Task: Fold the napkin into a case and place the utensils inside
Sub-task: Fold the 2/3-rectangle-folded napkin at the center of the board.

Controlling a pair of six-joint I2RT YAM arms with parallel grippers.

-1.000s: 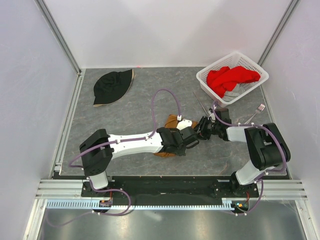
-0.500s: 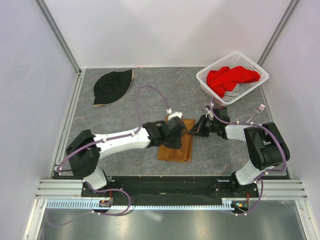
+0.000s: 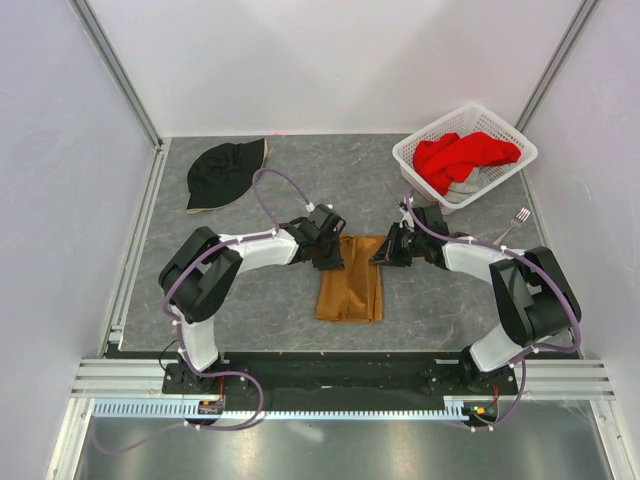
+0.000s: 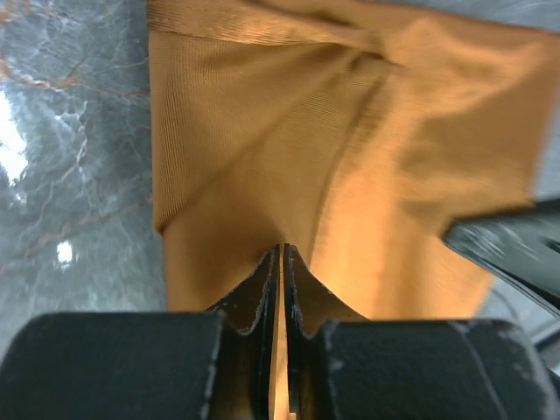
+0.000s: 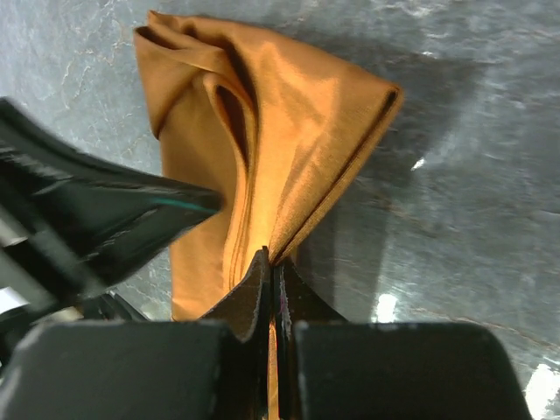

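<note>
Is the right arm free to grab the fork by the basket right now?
Probably not yet: the right fingers are pinched shut on the napkin. The fork lies uncovered beside the white basket, so once they release, the way looks open.

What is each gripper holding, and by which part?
Both pinch the napkin: the left gripper at a fold in its left part, the right gripper at its right edge.

Napkin (image 3: 350, 292) — shiny, fine-ribbed cloth; table (image 3: 262, 305) marbled, glossy.

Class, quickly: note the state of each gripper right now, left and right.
Left gripper: shut on the napkin.
Right gripper: shut on the napkin.
</note>
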